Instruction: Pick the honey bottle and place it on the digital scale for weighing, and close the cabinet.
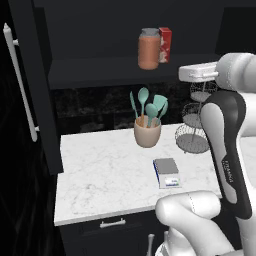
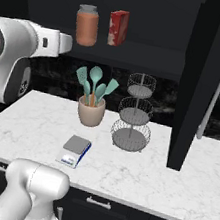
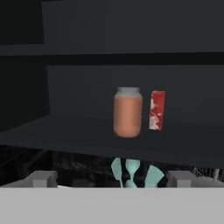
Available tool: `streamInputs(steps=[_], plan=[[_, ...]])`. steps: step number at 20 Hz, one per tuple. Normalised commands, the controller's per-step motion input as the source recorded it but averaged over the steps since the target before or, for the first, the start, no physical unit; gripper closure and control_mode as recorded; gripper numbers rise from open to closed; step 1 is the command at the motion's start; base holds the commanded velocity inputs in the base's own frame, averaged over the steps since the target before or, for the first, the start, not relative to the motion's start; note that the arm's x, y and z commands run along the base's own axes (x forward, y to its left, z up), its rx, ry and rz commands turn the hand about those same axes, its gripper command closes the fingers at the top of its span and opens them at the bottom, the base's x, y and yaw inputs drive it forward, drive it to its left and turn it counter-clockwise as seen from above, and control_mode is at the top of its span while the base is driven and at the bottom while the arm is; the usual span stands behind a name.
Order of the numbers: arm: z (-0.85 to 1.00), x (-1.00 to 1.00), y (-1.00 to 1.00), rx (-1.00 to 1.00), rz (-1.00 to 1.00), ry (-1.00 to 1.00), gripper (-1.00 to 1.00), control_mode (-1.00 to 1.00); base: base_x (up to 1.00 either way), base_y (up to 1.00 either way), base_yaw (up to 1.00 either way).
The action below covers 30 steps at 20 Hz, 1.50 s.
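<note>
The honey bottle (image 1: 149, 49) (image 2: 87, 25) (image 3: 127, 112), an orange-brown jar with a grey lid, stands upright on the shelf of the black cabinet (image 1: 95, 67) (image 2: 151, 58). Both cabinet doors stand open, one at the left (image 1: 31, 85) and one at the right (image 2: 202, 82). My gripper (image 1: 183, 73) (image 2: 68, 44) (image 3: 111, 179) hovers at shelf height in front of the jar, some way short of it, open and empty, fingers spread wide. The digital scale (image 1: 166, 173) (image 2: 76, 151) lies flat on the marble counter below, nothing on its plate.
A slim red-and-white box (image 1: 165, 45) (image 2: 117, 27) (image 3: 157, 110) stands close beside the jar. A beige cup of teal utensils (image 1: 147, 131) (image 2: 91, 111) and a three-tier wire basket (image 1: 192, 132) (image 2: 134, 118) stand behind the scale. Black drawers (image 1: 112, 223) run under the counter (image 1: 100, 175).
</note>
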Motion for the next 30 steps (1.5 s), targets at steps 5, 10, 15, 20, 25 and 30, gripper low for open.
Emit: streamInputs(steps=[5, 10, 15, 20, 25, 30], plan=[[0.50, 0.12, 0.00, 0.00, 0.00, -0.24, -1.00, -1.00, 0.00, 0.00, 0.00], [0.50, 0.10, 0.00, 0.00, 0.00, -0.21, -1.00, -1.00, 0.00, 0.00, 0.00], [0.06, 0.70, -0.03, 0.03, 0.06, 0.12, -1.00, -1.00, 0.00, 0.00, 0.00], [0.00, 0.89, -0.01, 0.00, 0.01, 0.22, -1.00, -1.00, 0.00, 0.00, 0.00], [0.07, 0.66, -0.04, 0.00, -0.01, 0.05, -1.00, -1.00, 0.00, 0.00, 0.00], [0.00, 0.84, 0.00, 0.00, 0.00, 0.08, -1.00, -1.00, 0.00, 0.00, 0.00]])
